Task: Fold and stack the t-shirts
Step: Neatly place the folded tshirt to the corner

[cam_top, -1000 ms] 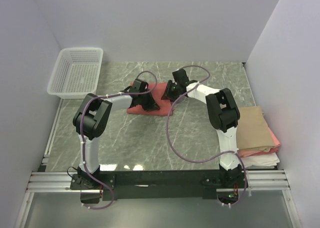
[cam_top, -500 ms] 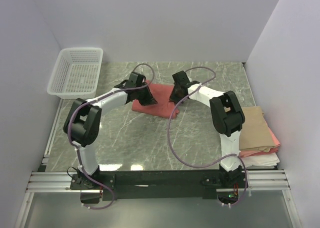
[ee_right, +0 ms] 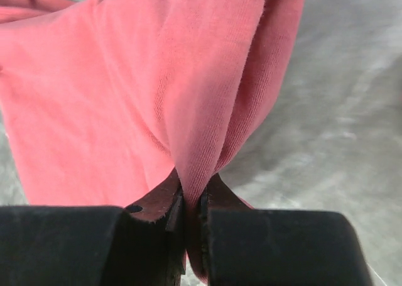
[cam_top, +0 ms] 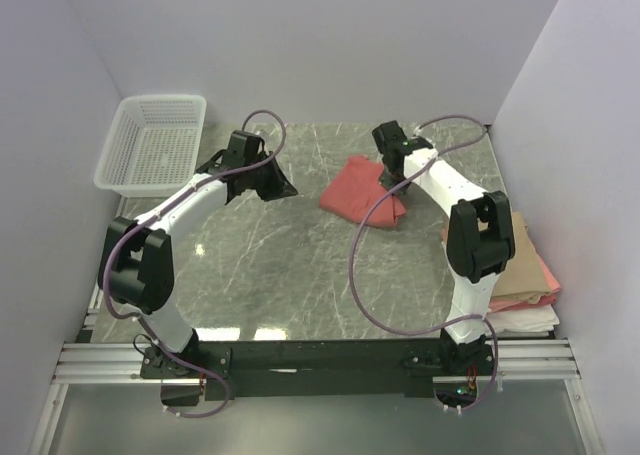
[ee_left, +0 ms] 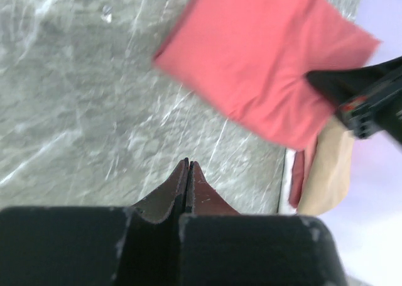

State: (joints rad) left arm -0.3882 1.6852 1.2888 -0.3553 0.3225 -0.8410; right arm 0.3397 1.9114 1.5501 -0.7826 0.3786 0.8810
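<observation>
The folded salmon-red t-shirt (cam_top: 360, 190) hangs from my right gripper (cam_top: 397, 180) at the back middle of the table. The right gripper (ee_right: 191, 195) is shut on a pinched fold of the shirt (ee_right: 125, 91). My left gripper (cam_top: 283, 188) is shut and empty, to the left of the shirt and apart from it; its jaws (ee_left: 187, 168) are pressed together over bare marble, with the shirt (ee_left: 264, 66) ahead. A stack of folded tees lies at the right edge: tan (cam_top: 515, 255) on top, pink (cam_top: 545, 275) under it, white (cam_top: 525, 320) at the bottom.
A white plastic mesh basket (cam_top: 155, 145) stands at the back left corner. White walls enclose the grey marble table (cam_top: 290, 275) on three sides. The arms' black base rail (cam_top: 320, 360) runs along the near edge.
The right gripper has carried the red shirt to the right and slightly back. The left gripper has let go of the shirt and drawn back to the left, shut.
</observation>
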